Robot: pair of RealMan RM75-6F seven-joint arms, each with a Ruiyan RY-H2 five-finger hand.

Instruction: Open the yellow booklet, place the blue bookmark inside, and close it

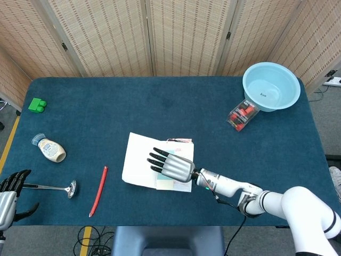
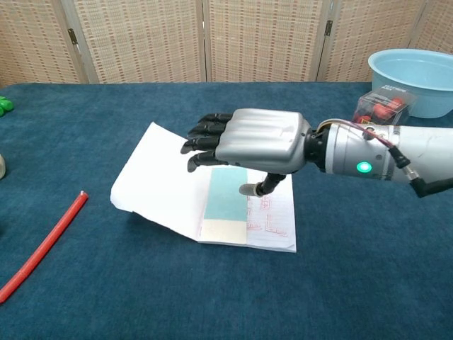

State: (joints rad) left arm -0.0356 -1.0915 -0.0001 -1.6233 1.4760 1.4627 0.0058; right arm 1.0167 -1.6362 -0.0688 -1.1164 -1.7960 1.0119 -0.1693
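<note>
Fingers [image 2: 205, 136] of the right hand [image 2: 248, 142] are held apart, apparently just above the blue bookmark [image 2: 225, 202], which is laid inside the open yellow booklet [image 2: 159, 180] mid-surface. Closing is called for next.

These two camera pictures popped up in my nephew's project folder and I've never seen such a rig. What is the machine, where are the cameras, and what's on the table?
It is a robot with two arms, each ending in a robot hand, steered by a person. One picture looks down from its head, the other looks forward from its chest.

On the blue table lies an open booklet with a blue bookmark resting on its page. The right robot hand hovers over it, fingers spread, holding nothing. The left robot hand sits at the table's near corner, by a metal spoon; whether it touches the spoon is unclear.

Also there: a red stick, a small bottle, a green block, a light blue basin and a clear box of red things.
</note>
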